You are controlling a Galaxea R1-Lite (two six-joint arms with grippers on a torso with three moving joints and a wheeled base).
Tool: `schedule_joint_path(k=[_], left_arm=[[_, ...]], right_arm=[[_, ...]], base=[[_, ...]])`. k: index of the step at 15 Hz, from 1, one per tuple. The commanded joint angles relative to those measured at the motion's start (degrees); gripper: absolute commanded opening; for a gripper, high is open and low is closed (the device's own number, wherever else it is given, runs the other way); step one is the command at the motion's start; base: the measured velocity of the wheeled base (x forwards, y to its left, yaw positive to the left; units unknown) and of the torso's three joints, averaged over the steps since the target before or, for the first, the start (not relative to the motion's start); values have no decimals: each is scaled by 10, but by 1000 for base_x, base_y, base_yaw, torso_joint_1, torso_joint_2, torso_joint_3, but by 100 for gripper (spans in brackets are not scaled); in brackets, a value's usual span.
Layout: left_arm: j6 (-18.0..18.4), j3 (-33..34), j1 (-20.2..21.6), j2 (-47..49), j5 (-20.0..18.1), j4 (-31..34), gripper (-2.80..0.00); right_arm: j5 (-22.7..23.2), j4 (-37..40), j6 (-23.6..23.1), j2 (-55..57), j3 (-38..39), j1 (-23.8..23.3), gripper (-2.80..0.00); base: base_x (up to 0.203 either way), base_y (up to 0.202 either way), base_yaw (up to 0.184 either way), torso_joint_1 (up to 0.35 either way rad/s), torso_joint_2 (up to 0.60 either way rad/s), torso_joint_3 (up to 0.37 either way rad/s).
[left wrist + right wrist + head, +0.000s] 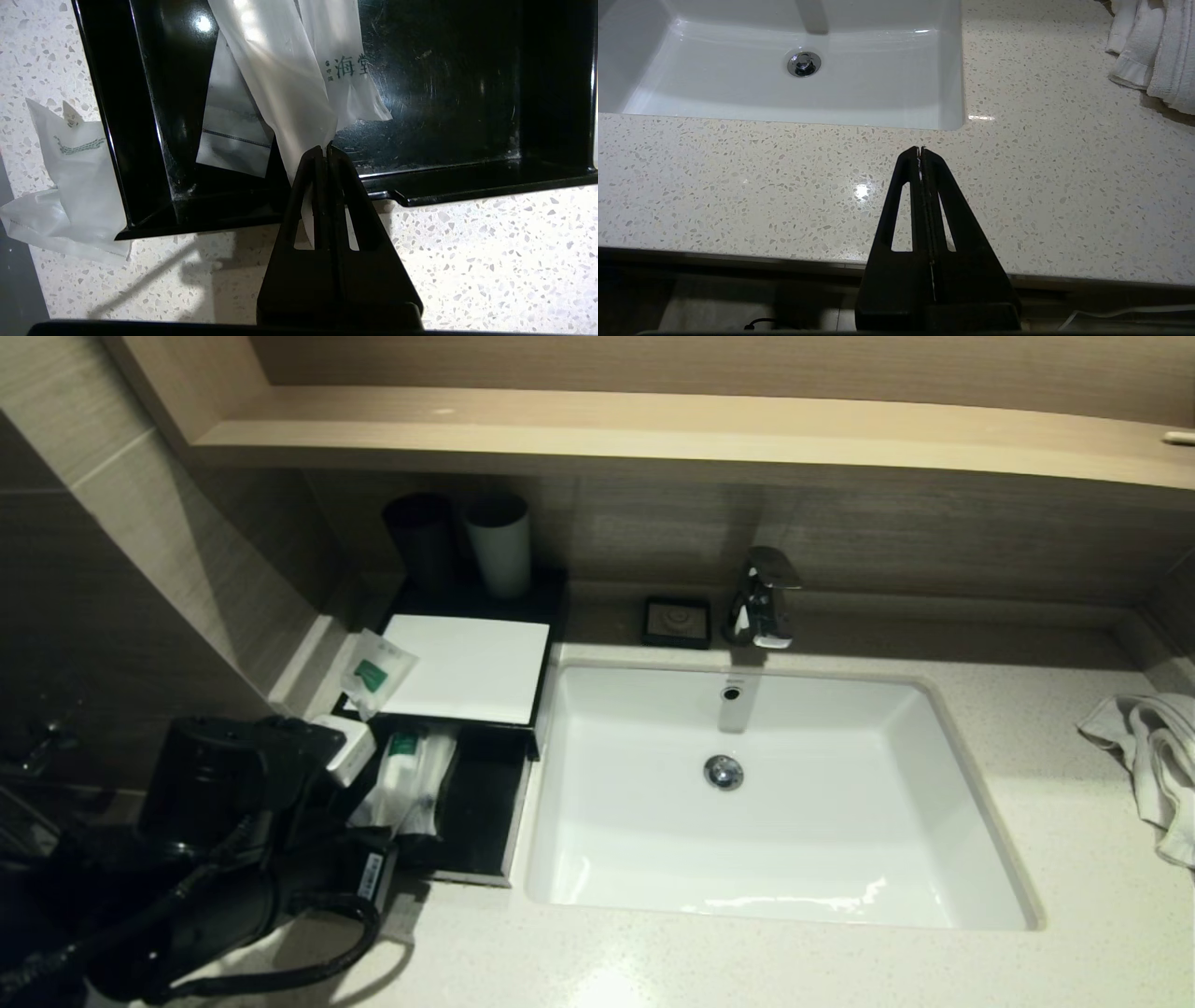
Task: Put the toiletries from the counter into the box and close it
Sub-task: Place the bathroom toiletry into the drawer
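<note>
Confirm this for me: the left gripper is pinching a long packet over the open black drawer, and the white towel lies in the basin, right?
Not quite. The left gripper does pinch a long packet over the drawer, but the head view shows the towel on the counter, beside the basin.

This is a bathroom, maybe in a hotel. A white sink with a shiny tap sits in a speckled stone counter. Two cups stand upper left, a towel far right.
</note>
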Motion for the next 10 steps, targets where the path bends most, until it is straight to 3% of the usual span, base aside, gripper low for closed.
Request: schedule_joint_path(k=[1, 10], left_arm=[[1, -15, 7, 22, 1, -1, -280], [1, -52, 20, 49, 1, -1, -280]], right_arm=[[0, 0, 0, 0, 0, 0, -280], [0, 0, 0, 0, 0, 0, -280]], base=[[0, 0, 0, 0, 0, 0], [0, 0, 0, 0, 0, 0]])
